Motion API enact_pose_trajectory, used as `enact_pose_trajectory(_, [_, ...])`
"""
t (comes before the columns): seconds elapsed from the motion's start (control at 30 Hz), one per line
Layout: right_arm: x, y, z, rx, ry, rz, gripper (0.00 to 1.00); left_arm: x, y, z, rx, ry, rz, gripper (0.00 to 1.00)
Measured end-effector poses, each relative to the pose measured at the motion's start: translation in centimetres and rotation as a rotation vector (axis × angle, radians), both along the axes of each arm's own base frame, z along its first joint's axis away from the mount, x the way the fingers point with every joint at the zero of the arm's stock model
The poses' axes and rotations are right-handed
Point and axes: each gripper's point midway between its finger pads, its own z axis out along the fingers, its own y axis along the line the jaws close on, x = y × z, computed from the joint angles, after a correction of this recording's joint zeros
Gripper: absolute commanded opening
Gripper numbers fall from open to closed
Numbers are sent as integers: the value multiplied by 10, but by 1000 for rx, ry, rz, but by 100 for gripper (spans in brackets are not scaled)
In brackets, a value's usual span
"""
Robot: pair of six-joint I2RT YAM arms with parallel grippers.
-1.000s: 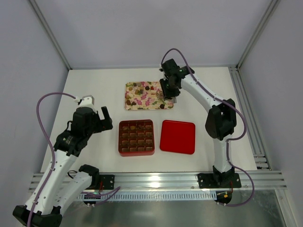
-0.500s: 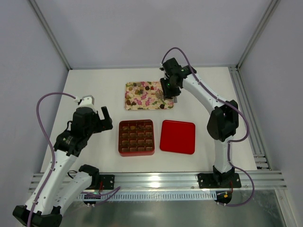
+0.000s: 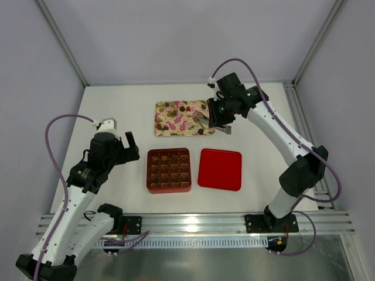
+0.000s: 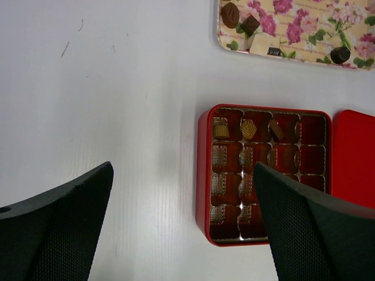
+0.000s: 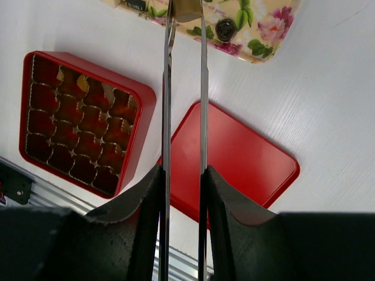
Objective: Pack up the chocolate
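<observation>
My right gripper (image 5: pixel 183 175) is clamped on metal tongs (image 5: pixel 166 129), and their tips meet on a small tan thing over the floral tray (image 4: pixel 293 26). The left gripper (image 3: pixel 120 136) hangs wide open, left of the red box (image 4: pixel 202 175). Most of the chocolate (image 4: pixel 248 129) lies on the tray. Three pieces sit in the box's far row. The lid (image 3: pixel 220 170) lies just beside the box.

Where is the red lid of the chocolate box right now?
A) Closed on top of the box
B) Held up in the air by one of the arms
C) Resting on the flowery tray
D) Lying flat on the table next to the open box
D: the red lid lies flat on the table right beside the open box, whose compartments are uncovered.
</observation>
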Motion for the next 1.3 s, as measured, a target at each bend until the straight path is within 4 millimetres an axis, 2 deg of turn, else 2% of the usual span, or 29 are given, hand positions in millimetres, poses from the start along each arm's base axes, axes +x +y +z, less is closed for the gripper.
enact_pose_trajectory(0.1, [-19,-1,10,23,-9,22,36,0,0,0,0,0,0,99])
enact_pose_trajectory(0.2, [-41,8,12,31,-10,69,36,0,0,0,0,-1,0,100])
enact_pose_trajectory(0.43, [-96,38,-11,0,61,196,36,0,0,0,0,-1,0,100])
enact_pose_trajectory(0.53, [-109,42,-22,-22,88,215,36,0,0,0,0,-1,1,100])
enact_pose_trajectory(0.7, [-114,40,-32,-47,104,209,37,0,0,0,0,-1,0,100])
enact_pose_trajectory(1.3, [-114,42,-32,-55,92,207,42,0,1,0,2,-1,3,100])
